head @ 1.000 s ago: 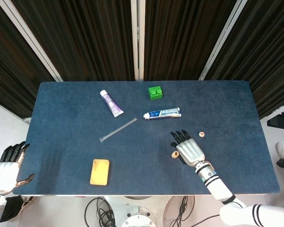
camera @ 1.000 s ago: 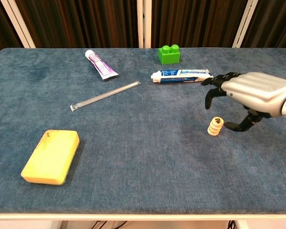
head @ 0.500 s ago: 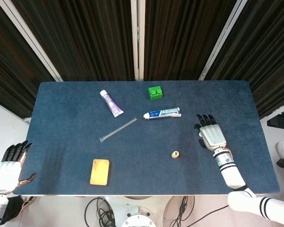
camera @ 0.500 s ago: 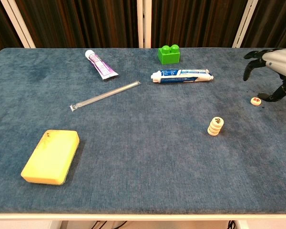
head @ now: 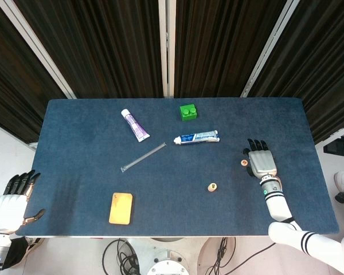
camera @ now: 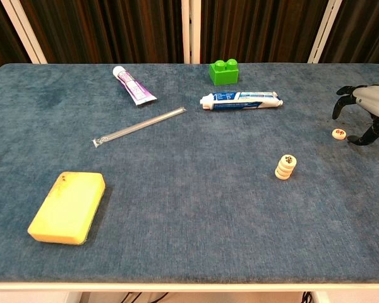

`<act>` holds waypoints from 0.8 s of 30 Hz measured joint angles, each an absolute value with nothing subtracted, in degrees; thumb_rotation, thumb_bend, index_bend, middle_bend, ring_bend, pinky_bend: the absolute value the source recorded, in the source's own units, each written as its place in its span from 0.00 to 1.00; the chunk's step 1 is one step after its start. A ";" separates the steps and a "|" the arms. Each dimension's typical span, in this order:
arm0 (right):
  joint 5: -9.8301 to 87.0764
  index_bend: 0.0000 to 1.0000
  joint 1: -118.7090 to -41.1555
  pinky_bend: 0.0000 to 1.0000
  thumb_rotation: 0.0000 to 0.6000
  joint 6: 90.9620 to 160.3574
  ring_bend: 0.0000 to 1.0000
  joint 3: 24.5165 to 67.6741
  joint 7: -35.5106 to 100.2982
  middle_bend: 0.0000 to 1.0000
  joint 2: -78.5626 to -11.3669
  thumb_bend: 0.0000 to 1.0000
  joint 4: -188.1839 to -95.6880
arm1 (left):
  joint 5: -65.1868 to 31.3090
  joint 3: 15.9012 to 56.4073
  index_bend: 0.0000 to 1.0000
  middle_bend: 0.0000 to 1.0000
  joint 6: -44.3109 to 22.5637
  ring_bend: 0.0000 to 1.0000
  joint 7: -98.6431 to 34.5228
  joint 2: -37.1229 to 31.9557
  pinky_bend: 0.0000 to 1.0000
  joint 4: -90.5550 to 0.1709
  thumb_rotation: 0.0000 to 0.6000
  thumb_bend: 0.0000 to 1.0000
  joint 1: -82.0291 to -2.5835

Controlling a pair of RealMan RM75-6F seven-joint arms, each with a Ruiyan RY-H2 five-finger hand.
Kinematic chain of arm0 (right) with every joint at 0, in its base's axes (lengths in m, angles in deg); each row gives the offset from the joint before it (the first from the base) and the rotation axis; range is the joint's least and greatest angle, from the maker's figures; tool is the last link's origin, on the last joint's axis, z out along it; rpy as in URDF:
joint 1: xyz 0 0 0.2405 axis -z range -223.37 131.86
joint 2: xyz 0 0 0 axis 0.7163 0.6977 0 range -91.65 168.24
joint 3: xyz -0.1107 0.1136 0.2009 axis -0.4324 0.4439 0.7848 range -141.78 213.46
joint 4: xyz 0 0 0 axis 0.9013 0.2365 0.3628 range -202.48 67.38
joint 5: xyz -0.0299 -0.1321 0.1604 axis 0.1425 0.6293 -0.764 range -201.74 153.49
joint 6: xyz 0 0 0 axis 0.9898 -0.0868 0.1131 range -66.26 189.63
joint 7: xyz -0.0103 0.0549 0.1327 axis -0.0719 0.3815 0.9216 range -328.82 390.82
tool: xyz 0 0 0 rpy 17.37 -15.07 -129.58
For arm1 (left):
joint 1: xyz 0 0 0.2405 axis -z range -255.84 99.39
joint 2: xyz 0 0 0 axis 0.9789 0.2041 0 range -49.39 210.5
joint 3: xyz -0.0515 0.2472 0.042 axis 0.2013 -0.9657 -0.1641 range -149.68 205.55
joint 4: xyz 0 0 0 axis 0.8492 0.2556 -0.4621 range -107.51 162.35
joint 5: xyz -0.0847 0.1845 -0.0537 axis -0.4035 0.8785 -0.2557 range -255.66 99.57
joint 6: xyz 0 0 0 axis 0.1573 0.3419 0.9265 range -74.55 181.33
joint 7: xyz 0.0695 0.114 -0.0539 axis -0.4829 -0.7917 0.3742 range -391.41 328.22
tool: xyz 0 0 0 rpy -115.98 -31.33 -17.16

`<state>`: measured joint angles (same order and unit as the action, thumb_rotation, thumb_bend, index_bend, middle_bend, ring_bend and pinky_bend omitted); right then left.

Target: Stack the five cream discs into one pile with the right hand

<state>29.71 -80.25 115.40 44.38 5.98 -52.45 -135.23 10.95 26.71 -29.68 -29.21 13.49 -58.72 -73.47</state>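
Chest view: right hand by the last loose disc.
Its fingers are spread and hold nothing, thumb tip just beside that disc; the pile of cream discs stands apart, nearer mid-table.

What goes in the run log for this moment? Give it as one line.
stage: reaching for last disc | pile: standing mid-table | loose disc: flat, beside right hand | right hand: open, untouching | left hand: off-table, idle
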 measured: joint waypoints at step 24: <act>29.49 0.47 -80.28 0.00 1.00 114.89 0.00 44.87 5.11 0.05 -55.43 0.33 -132.05 | 10.67 26.60 0.00 0.00 -29.62 0.00 -28.76 13.51 0.00 -58.43 1.00 0.19 -73.55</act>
